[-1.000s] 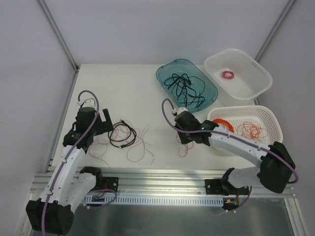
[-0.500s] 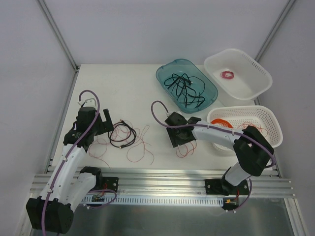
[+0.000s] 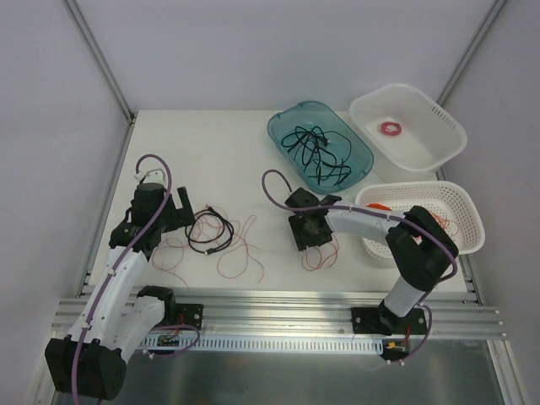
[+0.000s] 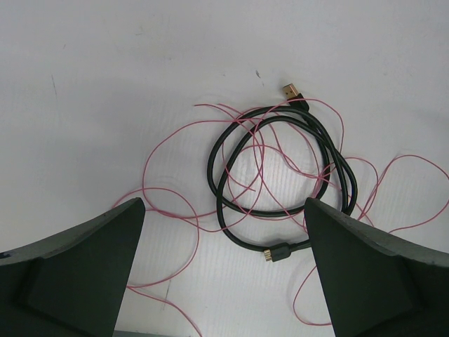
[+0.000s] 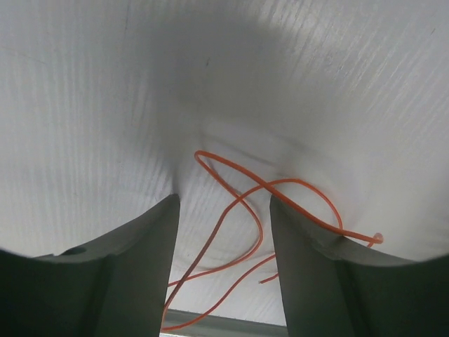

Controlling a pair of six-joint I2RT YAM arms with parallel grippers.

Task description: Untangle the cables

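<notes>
Left gripper is hovering over the table w/ jaws spread wide, gripping nothing. In the left wrist view its fingers are sitting at the bottom corners, w/ the tangle lying on the table beyond them. The tangle is a black cord looping into a rough ring w/ a gold-tipped plug at each end, and thin red wires threading thru and around it. From the top cam it's lying just right of the left gripper, left of table centre, w/ red strands spilling toward the near edge. Right gripper is pointing down at mid-table, near the white basket that's holding an orange coil and more red wire. Its jaws are parted too, not clamped — a separate red strand is lying on the table and running thru the gap btwn its fingers; can't tell if it's touching either. Further back, a teal tray is holding black cords, and a 2nd white basket is holding a small pink ring.
</notes>
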